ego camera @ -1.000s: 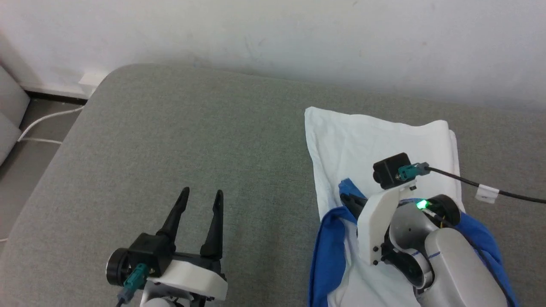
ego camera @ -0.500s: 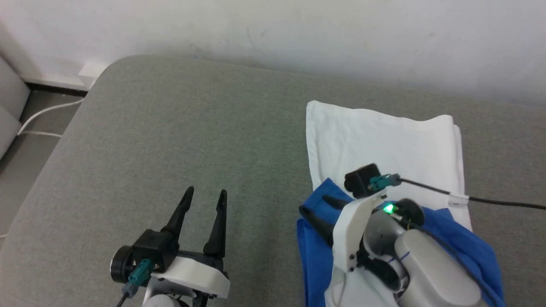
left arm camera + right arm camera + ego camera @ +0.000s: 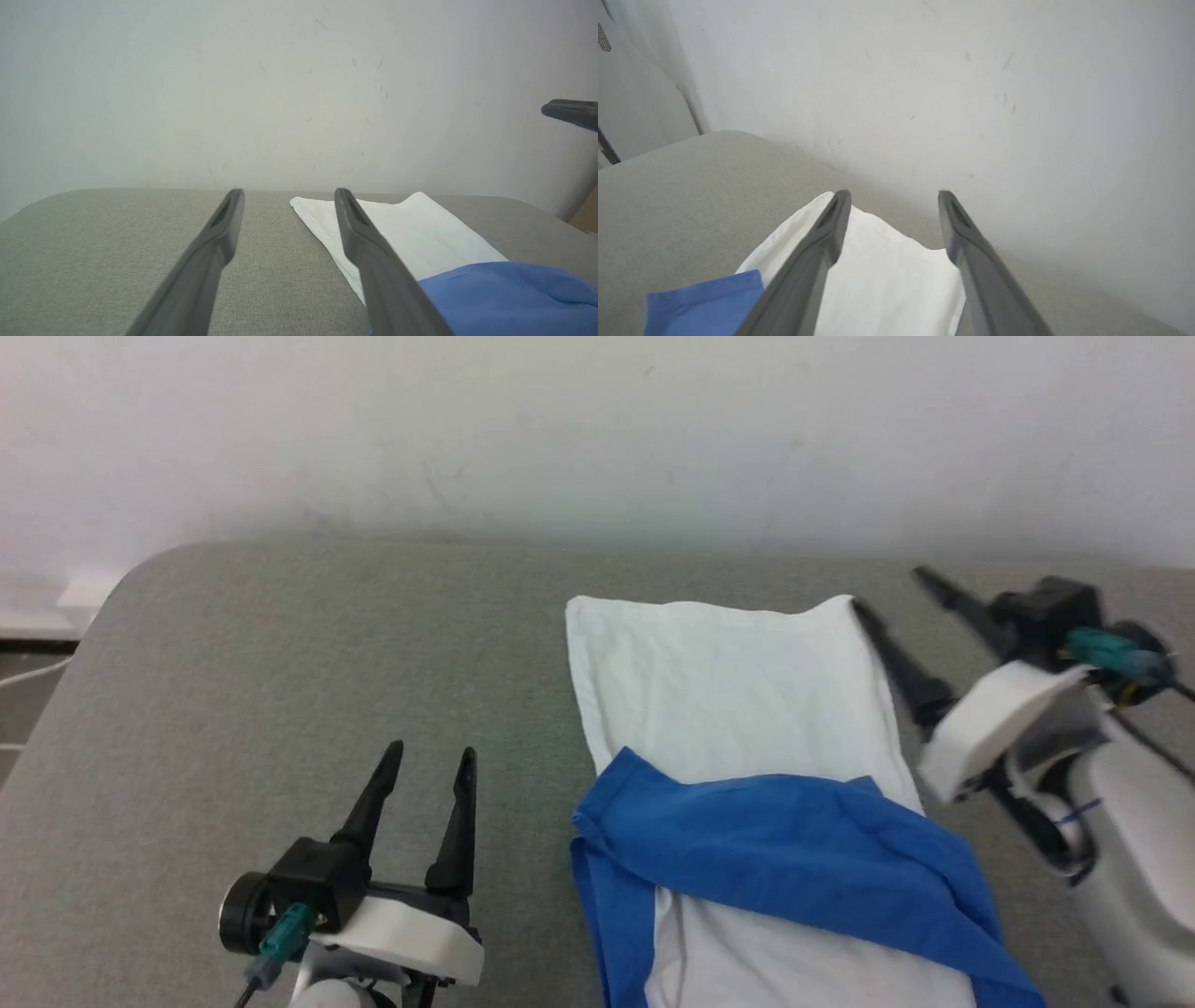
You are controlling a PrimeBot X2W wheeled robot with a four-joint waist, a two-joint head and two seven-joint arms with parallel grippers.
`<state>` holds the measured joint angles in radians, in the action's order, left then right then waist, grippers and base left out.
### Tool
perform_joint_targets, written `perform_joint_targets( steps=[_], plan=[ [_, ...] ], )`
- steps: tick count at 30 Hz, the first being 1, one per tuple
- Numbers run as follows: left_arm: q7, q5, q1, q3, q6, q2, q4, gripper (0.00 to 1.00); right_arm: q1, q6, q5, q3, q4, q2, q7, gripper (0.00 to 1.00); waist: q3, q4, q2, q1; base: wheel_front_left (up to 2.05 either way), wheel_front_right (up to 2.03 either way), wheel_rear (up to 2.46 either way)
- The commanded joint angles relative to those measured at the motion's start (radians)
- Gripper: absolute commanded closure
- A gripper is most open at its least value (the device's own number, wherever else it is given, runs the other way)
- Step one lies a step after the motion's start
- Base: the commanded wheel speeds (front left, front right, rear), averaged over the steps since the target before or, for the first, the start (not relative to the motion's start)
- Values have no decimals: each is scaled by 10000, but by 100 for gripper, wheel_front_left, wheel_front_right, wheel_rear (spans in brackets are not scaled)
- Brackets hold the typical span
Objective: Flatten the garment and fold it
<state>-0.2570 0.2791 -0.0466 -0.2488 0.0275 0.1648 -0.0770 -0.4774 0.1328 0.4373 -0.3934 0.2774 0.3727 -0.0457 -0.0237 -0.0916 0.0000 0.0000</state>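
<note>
so the garment (image 3: 738, 709) is lying on the grey cushion (image 3: 280, 644), right of centre, narrowed into a long white strip that runs away from the robot toward the wall (image 3: 597, 429); a blue sleeve (image 3: 775, 845) is draped crosswise over the nearer half and looks a bit rumpled; the right gripper (image 3: 889, 590) hovers just beside the strip's far right corner, fingers spread wide, nothing in them; the left gripper (image 3: 433, 749) sits well off to the left over bare cushion, also wide open and empty

my read is that the side folds are in and the end-over-end fold is what's left; to do that well I'd use both arms, one on each far corner, and pinch through all the layers, not just the top one; then carry the edge toward the near end, keeping it level so the strip doesn't skew; worth pressing that sleeve flat first or it'll bulge inside the fold; the left arm has the longer trip, so don't let the right lift alone; the near hem runs off the bottom of the head view, so I can't say how square that end is
</note>
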Motion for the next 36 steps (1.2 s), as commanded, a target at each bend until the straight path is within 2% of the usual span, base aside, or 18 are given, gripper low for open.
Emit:
perform_joint_targets(
  steps=[1,5,8,13,20,26,31,35,36],
  plan=[
    [-47,8,69,78,29,74,89,0,-9,-21,-293,208,-124,229,429,0,234,447,0,0,0,0,0],
    [-47,68,139,185,97,82,261,0,641,-21,-943,1127,-453,505,1570,0,270,689,0,0,0,0,0],
    [-47,151,213,295,114,90,353,0,1399,-21,-1295,2132,-739,294,2278,0,227,838,0,0,0,0,0],
    [-47,292,262,481,18,85,332,0,2813,-21,-1937,3720,-1470,-684,2826,0,94,1044,0,0,0,0,0],
    [361,240,-96,309,-245,341,-62,0,4183,-21,-2498,4678,-2447,-2101,2975,0,-380,1427,0,0,0,0,0],
    [2139,271,-1605,78,-701,876,-422,0,4293,-21,-2548,5018,-3022,-2684,2986,0,-1356,2019,0,0,0,0,0],
    [4309,368,-3750,-169,-1205,1626,-979,0,4043,-21,-2485,4933,-3183,-2818,2996,0,-2335,2661,0,0,0,0,0],
    [6254,875,-5616,-442,-1480,2249,-1661,0,3748,-21,-2358,4826,-3104,-2906,3024,0,-3046,3209,0,0,0,0,0],
    [6254,875,-5616,-442,-1480,2249,-1661,0,3748,-21,-2358,4826,-3104,-2906,3024,0,-3046,3209,0,0,0,0,0]
  ],
)
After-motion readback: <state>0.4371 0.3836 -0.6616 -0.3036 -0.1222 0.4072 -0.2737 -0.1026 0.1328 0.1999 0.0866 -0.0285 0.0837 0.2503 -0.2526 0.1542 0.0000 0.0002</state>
